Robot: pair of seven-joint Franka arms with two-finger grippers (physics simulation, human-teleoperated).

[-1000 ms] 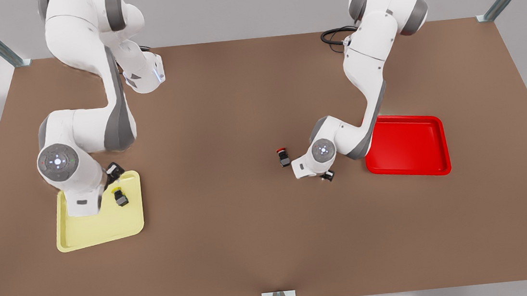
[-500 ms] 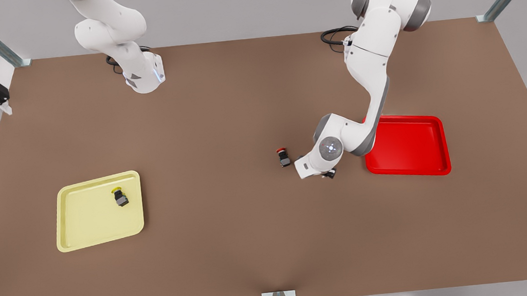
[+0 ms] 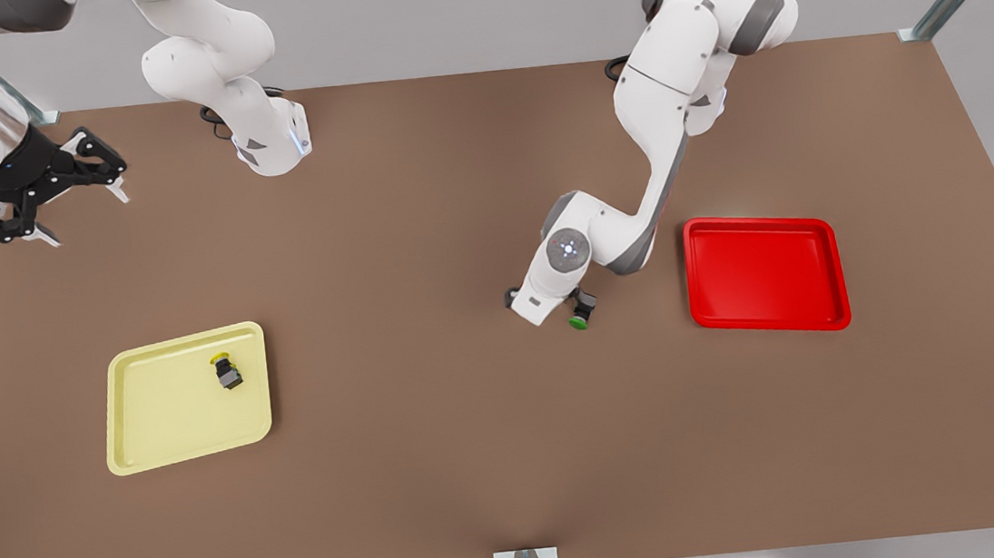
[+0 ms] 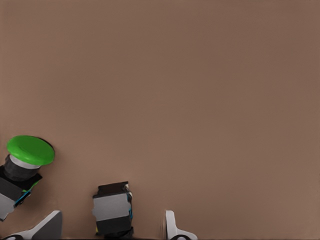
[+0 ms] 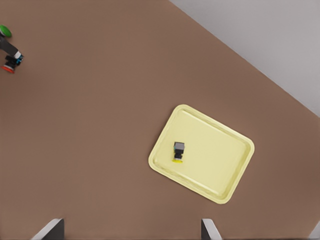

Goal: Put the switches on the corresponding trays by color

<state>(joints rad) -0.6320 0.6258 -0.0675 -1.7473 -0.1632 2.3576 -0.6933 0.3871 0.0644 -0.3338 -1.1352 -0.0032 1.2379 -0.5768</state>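
Left wrist view, my left pincer spread around the red switch, green switch beside; right pincer spread, raised, yellow switch in yellow tray.

Both robot arms are made of smooth white shells with round grey bands at the joints. The arm on the front view's right has a round grey cap near its wrist with a small glowing white light and tiny coloured dots on it. A black cable curls on the table by its base. The arm on the front view's left ends in a shiny silver ring and a black gripper with thin black bars and pale tips. Its base has a small blue light.
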